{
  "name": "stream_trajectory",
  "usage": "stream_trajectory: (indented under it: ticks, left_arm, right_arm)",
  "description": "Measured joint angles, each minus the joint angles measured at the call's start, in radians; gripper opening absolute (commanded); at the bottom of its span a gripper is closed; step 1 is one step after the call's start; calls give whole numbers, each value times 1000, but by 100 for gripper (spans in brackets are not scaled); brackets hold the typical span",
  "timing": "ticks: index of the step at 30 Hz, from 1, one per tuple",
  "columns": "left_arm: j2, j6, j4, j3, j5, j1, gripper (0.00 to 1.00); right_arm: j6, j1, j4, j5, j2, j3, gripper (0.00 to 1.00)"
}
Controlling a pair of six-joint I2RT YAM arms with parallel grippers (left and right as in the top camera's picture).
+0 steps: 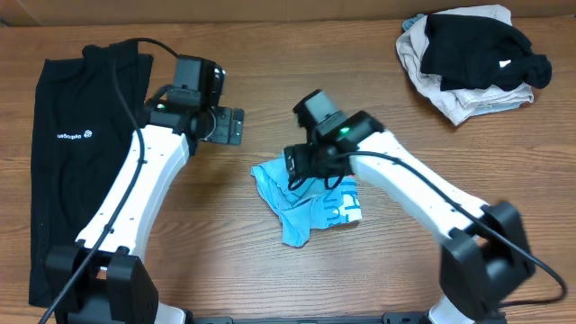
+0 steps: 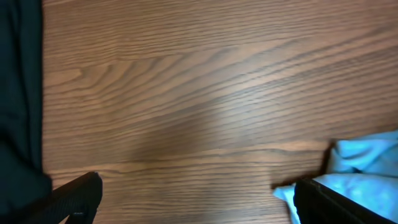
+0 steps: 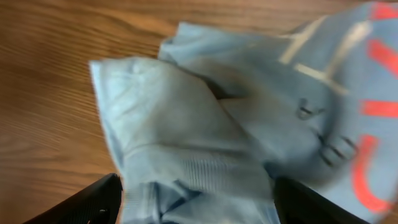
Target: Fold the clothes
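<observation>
Right claw [image 3: 198,200] gapes over crumpled blue T-shirt [image 3: 186,124], orange-red lettering [image 3: 379,109] unreadable.

Long black garment [image 1: 67,180], at the left of the desk [image 1: 270,72]: a small white logo [image 1: 78,136], a short line of letters with a round mark at its end. It is too small for me to read.
Light blue T-shirt [image 1: 306,202], white lettering [image 3: 311,56]: I see only straight strokes among the folds and make out no letter.
Light blue T-shirt, orange-red lettering [image 3: 373,106]: bars and a curve, broken by crumpling and blur. I can read no word.
Black garment on the far pile [image 1: 477,49]: one small white mark [image 1: 505,63], its shape unclear.
Words or numbers I can spell out: none.
</observation>
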Motion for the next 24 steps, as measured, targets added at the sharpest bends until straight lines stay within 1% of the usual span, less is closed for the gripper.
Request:
stream_trajectory:
  ticks: [1, 3, 6, 7, 8, 9, 11, 19, 22, 24]
  left_arm:
    - [0, 0, 0, 0, 0, 10, 100]
    - [0, 0, -2, 0, 0, 30, 100]
    - [0, 0, -5, 0, 0, 47, 100]
    - [0, 0, -5, 0, 0, 51, 100]
    - [0, 0, -5, 0, 0, 55, 100]
    - [0, 0, -6, 0, 0, 59, 100]
    - [0, 0, -4, 0, 0, 65, 100]
    - [0, 0, 5, 0, 0, 99, 100]
    - [0, 0, 8, 0, 0, 109, 100]
    - [0, 0, 9, 0, 0, 111, 100]
  right_arm:
    - [-10, 3, 8, 3, 13, -3, 75]
    - [-29, 6, 24, 7, 36, -5, 66]
    - [-44, 6, 48, 18, 53, -5, 43]
    - [-49, 6, 55, 22, 53, -5, 34]
    - [-53, 5, 60, 26, 53, -5, 21]
    - [-62, 5, 61, 29, 53, -5, 13]
    - [-61, 6, 61, 31, 53, -5, 4]
    - [-66, 6, 75, 30, 53, 40, 4]
    - [-65, 6, 149, 8, 53, 63, 4]
    - [-57, 5, 221, -25, 53, 73, 6]
